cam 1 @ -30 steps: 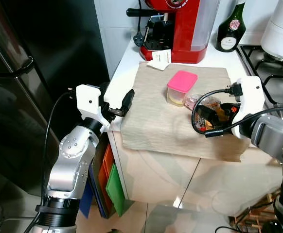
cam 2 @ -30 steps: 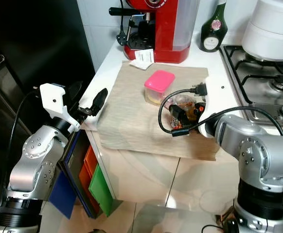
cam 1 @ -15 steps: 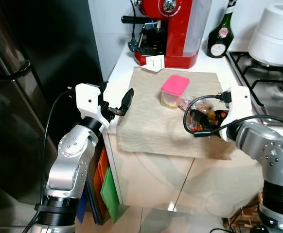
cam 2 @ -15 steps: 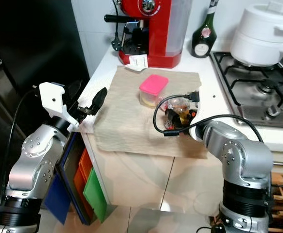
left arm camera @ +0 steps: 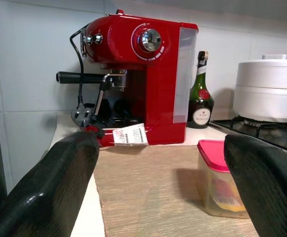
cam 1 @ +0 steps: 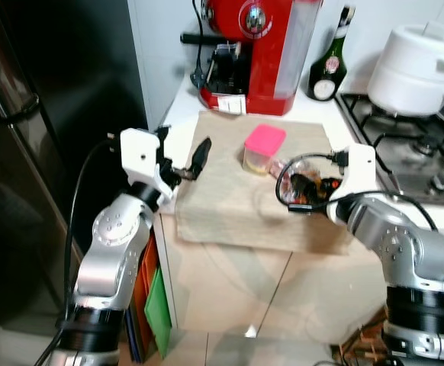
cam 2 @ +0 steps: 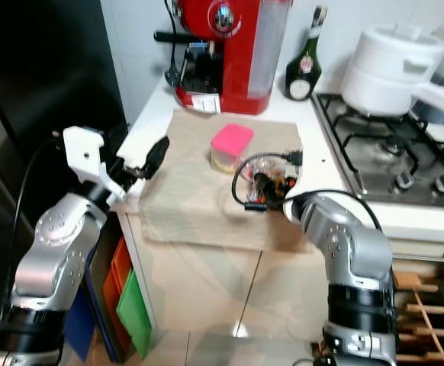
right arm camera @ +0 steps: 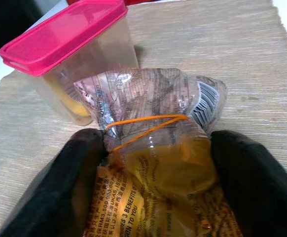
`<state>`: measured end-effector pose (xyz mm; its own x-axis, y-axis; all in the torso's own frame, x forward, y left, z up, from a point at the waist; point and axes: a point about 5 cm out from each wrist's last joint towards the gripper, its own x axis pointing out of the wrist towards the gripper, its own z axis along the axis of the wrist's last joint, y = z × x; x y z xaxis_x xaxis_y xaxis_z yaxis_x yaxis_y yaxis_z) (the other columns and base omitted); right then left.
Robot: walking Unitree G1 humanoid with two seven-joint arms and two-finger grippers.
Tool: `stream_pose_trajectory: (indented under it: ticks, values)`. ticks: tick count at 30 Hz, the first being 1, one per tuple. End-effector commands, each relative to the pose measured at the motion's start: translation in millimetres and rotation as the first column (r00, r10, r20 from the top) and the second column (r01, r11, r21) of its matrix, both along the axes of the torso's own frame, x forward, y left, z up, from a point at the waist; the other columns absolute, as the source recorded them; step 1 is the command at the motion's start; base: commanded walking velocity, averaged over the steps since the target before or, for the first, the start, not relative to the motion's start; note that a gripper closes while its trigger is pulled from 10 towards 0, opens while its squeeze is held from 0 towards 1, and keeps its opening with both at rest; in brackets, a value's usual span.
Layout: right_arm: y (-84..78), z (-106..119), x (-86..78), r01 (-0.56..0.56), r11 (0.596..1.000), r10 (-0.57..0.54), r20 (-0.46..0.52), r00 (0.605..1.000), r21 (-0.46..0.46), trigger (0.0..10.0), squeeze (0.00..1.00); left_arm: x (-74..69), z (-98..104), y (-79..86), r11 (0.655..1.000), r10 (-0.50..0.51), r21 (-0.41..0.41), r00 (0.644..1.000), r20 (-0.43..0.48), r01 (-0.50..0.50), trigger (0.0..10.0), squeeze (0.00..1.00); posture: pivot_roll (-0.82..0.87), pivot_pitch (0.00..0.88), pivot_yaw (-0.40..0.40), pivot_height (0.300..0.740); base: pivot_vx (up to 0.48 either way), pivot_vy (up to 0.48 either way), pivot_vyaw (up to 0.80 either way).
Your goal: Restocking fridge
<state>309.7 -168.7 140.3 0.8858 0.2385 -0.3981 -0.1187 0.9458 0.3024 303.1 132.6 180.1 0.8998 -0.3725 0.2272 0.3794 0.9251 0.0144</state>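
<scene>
The right tool has its fingers against both sides of the banded snack bag. Squeeze gently below the rubber band, then lift straight up so the pink-lidded tub just beyond stays standing on the tabletop mat. The left tool hovers spread apart at the tabletop's fridge-side edge.

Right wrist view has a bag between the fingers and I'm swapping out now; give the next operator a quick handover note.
Right gripper: fingers either side of the rubber-banded snack bag on the beige mat; looks gripped, not lifted.
Left gripper: open, empty, held at the counter's left edge.
Pink-lidded container: beside the bag, untouched.
Black fridge: to the left, door closed.
Done: nothing stocked.
Left: lift bag, open fridge, shelve bag and probably the container.
</scene>
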Motion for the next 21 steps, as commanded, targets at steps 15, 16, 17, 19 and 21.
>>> stream_pose_trajectory:
  ticks: [15,16,17,19,21]
  values:
    - [-4.2,45.0,11.0,0.087,0.991,-0.058,0.259,0.964,-0.1,0.0,0.0,11.6,11.8,-15.5,0.999,-0.039,-0.015,0.999,0.033,0.04,10.0,0.0,-0.16,0.0,0.063,0.74,0.0,0.0,0.0]
    - [-4.7,52.0,12.4,0.096,0.99,-0.063,0.294,0.954,-0.1,0.0,0.0,12.3,13.0,-15.6,0.999,-0.042,-0.013,0.998,0.037,0.043,10.0,0.0,-0.16,0.0,0.067,0.74,0.0,0.0,0.0]
    - [-4.9,57.3,13.2,0.101,0.99,-0.064,0.319,0.945,-0.099,0.0,0.0,12.8,13.7,-15.4,0.999,-0.044,-0.011,0.998,0.039,0.045,10.0,0.0,-0.16,0.0,0.067,0.74,0.0,0.0,0.0]
    - [-5.6,65.4,14.3,0.116,0.989,-0.074,0.359,0.93,-0.096,0.0,0.0,14.3,14.5,-14.4,0.999,-0.045,-0.006,0.998,0.04,0.046,10.0,0.0,-0.16,0.0,0.077,0.74,0.0,0.0,0.0]
    - [-5.9,71.7,14.4,0.128,0.988,-0.083,0.392,0.916,-0.09,0.0,0.0,15.6,15.1,-13.4,0.999,-0.046,-0.001,0.998,0.041,0.046,10.0,0.0,-0.15,0.0,0.08,0.74,0.0,0.0,0.0]
